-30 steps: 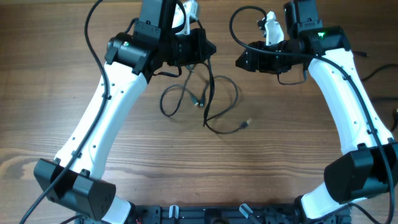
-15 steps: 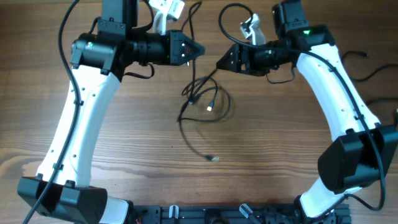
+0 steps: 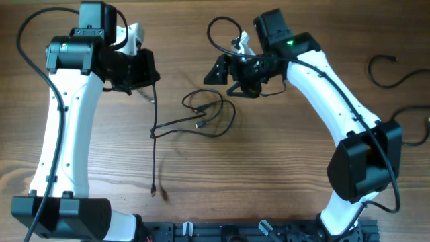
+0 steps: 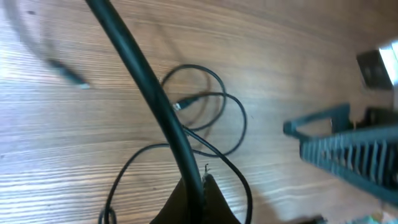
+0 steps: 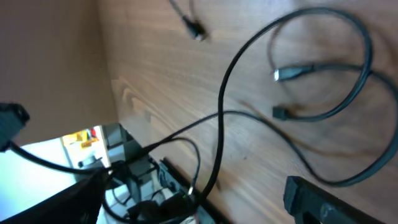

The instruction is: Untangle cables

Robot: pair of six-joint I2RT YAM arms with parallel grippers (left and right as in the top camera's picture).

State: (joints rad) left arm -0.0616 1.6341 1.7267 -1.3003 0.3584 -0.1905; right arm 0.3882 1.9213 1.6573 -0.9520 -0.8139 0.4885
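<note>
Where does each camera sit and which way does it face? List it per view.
Overhead: fixed above, looking straight down at the table; left arm, right arm and cables show.
Left wrist: above the cables, looking down; dark fingers show at bottom.
Right wrist: tilted, looking across the table toward its edge; a dark finger shows at bottom.
Shared: all three see the cables' loops.

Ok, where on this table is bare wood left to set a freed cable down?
Widest bare patch: the lower middle of the table, between the trailing cable and the right arm. Also the strip outside the left arm. Crowded: the cable loops lying between the left gripper and the right gripper.
</note>
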